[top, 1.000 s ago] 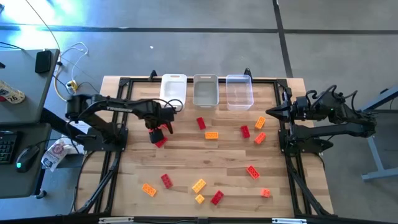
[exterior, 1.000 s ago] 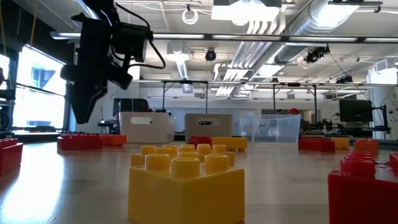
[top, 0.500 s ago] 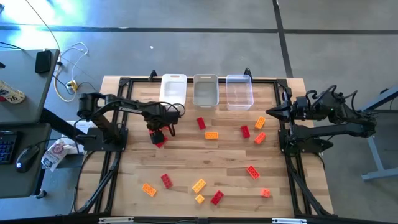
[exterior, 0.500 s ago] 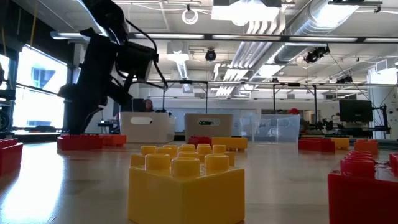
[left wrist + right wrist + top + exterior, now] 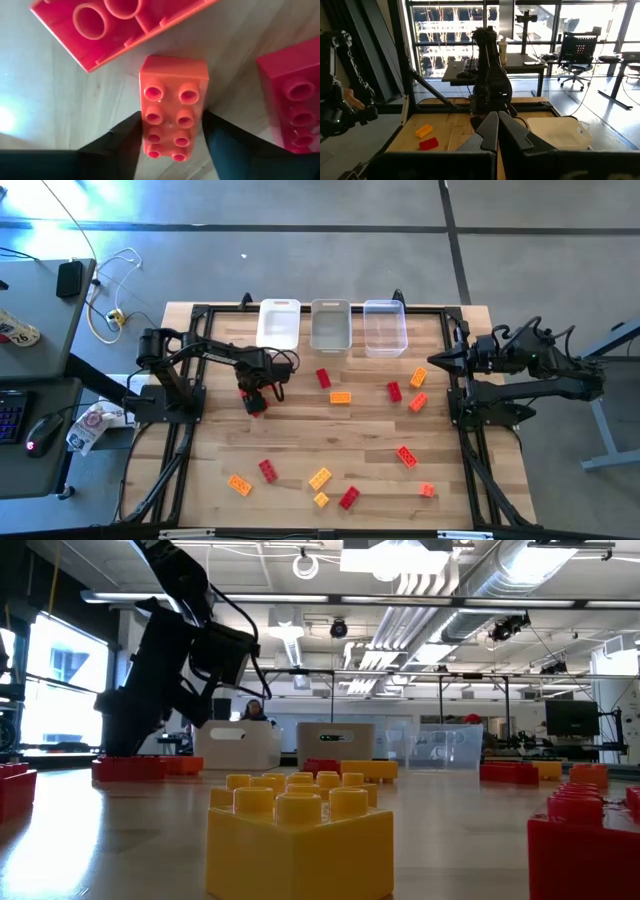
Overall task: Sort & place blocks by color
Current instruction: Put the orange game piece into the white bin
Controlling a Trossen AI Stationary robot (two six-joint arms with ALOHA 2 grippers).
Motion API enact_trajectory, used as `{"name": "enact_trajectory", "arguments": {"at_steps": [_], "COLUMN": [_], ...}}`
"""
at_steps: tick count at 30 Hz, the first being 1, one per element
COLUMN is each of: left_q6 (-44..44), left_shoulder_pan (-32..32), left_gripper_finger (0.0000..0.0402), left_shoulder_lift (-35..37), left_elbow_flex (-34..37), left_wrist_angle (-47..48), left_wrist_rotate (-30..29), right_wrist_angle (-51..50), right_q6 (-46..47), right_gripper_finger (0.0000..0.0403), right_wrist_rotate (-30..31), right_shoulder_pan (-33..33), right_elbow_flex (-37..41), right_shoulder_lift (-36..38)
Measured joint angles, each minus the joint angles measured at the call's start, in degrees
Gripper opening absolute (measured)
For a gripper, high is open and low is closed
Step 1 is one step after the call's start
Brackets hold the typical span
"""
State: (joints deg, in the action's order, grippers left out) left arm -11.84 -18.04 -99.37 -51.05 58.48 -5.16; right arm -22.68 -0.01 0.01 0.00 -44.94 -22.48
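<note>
My left gripper [image 5: 256, 396] points steeply down at the table's left-middle, over an orange-red block [image 5: 172, 107] that lies studs-up on the wood. Its two fingers stand against the block's long sides. Close by lie an upturned red block [image 5: 115, 25] and another red block [image 5: 295, 100]. In the low view the left gripper [image 5: 118, 745] reaches down to the red blocks [image 5: 128, 768] at the left. My right gripper [image 5: 420, 361] is shut and waits level above the table's right edge. More red, orange and yellow blocks [image 5: 340, 397] lie scattered over the table. My left gripper has the orange-red block's two long sides [image 5: 146, 135] between its two fingers, at the end of the block nearer the wrist. The fingers come from above, pointing steeply down, and lie across the block. The block rests flat on the table, studs up.
Three bins stand in a row at the far edge: white [image 5: 279, 325], grey [image 5: 331, 326] and clear [image 5: 385, 328]. A yellow block [image 5: 300, 840] sits close before the low camera. Loose blocks [image 5: 320, 478] lie along the near side, and a black frame [image 5: 185, 430] borders the table.
My left gripper has sunk toward the table and tipped further down, coming onto the group of red blocks at the left-middle. The blocks have stayed where they were.
</note>
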Motion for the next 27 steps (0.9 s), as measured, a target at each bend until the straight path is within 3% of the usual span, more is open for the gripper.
{"name": "enact_trajectory", "arguments": {"at_steps": [6,16,27], "left_q6": [0.70,-0.69,-4.78], "left_shoulder_pan": [-0.02,-0.02,-0.07], "left_gripper_finger": [0.0110,0.0110,0.0119], "left_shoulder_lift": [0.04,2.21,11.14], "left_elbow_flex": [-0.01,0.40,0.35], "left_wrist_angle": [0.02,0.25,3.28], "left_wrist_rotate": [0.22,-1.01,-5.77], "right_wrist_angle": [-0.04,-0.07,-0.24], "right_q6": [0.00,0.00,0.00], "right_gripper_finger": [0.0000,0.0000,0.0000], "right_wrist_rotate": [0.00,0.00,0.00], "right_shoulder_pan": [-0.01,0.01,-0.01], "right_elbow_flex": [-0.01,0.01,0.00], "right_shoulder_lift": [0.00,0.00,0.00]}}
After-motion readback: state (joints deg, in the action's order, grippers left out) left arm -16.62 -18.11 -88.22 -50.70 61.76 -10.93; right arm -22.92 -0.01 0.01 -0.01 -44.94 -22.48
